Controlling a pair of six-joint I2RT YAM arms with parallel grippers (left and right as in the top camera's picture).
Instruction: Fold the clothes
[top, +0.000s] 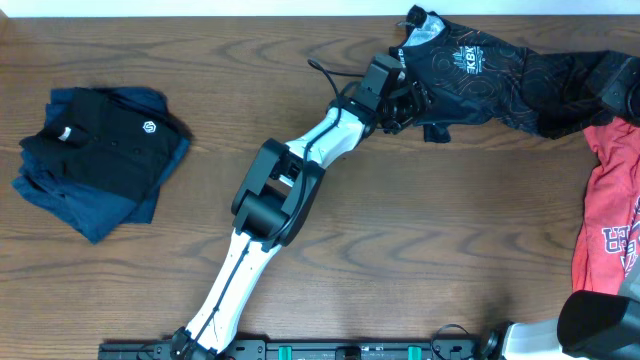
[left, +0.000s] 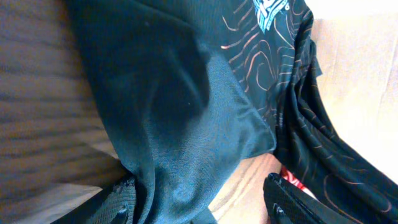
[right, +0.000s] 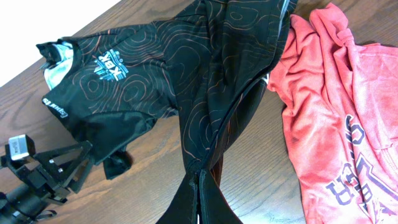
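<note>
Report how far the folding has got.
Done: a polo lies folded on blue clothes at the left. In hand: the jersey, crumpled at the far edge. The left gripper is open around its cloth, and the right gripper is shut on an edge of it. Left: folding that jersey, then probably the red T-shirt, heaped at the right.

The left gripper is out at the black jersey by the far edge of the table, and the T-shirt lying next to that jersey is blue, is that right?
Not quite. The T-shirt next to the black jersey is red, not blue, as the overhead view shows. The rest holds: the left gripper is out at the jersey by the far edge of the table.
</note>
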